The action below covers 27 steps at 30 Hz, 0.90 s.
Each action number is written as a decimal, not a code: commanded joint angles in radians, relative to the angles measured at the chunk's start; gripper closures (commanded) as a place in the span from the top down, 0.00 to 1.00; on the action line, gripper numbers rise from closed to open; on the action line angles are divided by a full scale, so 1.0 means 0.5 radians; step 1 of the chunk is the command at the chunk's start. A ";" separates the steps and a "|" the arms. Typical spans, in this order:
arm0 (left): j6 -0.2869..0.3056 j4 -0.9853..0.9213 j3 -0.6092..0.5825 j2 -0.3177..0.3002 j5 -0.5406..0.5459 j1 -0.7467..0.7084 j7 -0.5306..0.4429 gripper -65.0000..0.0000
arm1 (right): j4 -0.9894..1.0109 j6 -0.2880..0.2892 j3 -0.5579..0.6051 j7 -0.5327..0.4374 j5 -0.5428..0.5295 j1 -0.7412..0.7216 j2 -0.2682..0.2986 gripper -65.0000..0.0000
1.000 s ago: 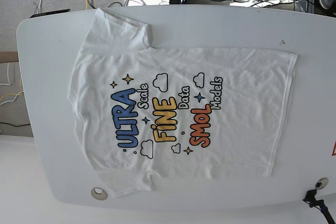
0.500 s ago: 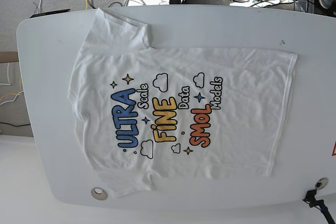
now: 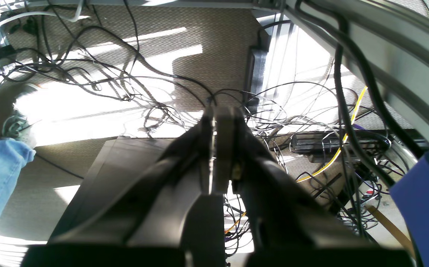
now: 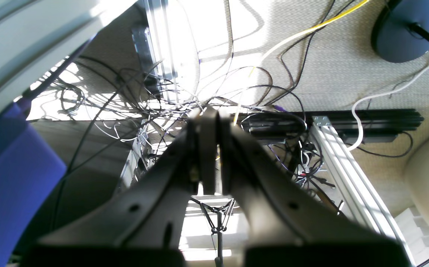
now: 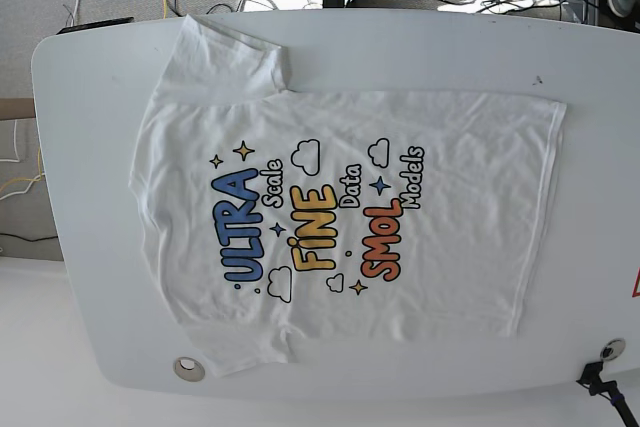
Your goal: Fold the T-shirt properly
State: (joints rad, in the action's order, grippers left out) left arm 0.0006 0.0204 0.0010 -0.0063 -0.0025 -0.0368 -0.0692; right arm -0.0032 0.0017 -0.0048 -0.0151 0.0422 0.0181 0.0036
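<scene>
- T-shirt (image 5: 340, 217): you have it spread flat and print-side up on the white table (image 5: 90, 177), filling most of the top; its collar end points toward the table's left edge and its hem lies near the right edge
- One sleeve reaches up to the table's far left corner; the other lies at the near edge, just beside a round metal grommet (image 5: 187, 368)
- The print reads "ULTRA Scale FINE Data SMOL Models" in blue, yellow and orange, turned sideways in the base view
- Your left gripper (image 3: 218, 111) is off the table, its fingers pressed together on nothing, over carpet and tangled cables (image 3: 125, 85)
- Your right gripper (image 4: 209, 113) is likewise closed and empty, over cables and an aluminium frame rail (image 4: 342, 167)
- Parts of both arms appear at the top edge of the base view
</scene>
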 commanded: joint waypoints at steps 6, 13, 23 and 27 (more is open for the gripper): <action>0.016 0.093 0.009 -0.044 -0.036 -0.029 -0.001 0.00 | -0.161 0.047 -0.017 -0.030 -0.006 0.076 0.071 0.01; 0.016 0.093 0.009 -0.047 -0.036 -0.029 -0.001 0.00 | -0.179 0.047 -0.017 -0.020 -0.012 0.079 0.089 0.01; 0.019 0.228 0.012 -0.047 -0.036 -0.127 -0.004 0.00 | -0.514 0.047 -0.020 -0.030 -0.012 0.275 0.080 0.01; 0.019 0.547 0.012 -0.063 -0.036 -0.348 -0.004 0.00 | -0.885 0.038 -0.020 -0.020 -0.012 0.493 0.089 0.01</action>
State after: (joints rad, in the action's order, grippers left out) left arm 0.0086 0.2882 0.0055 -0.0280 -0.0219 -0.1974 -0.0723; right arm -0.4038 0.0254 -0.0132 -0.0193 0.0383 0.2539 0.0422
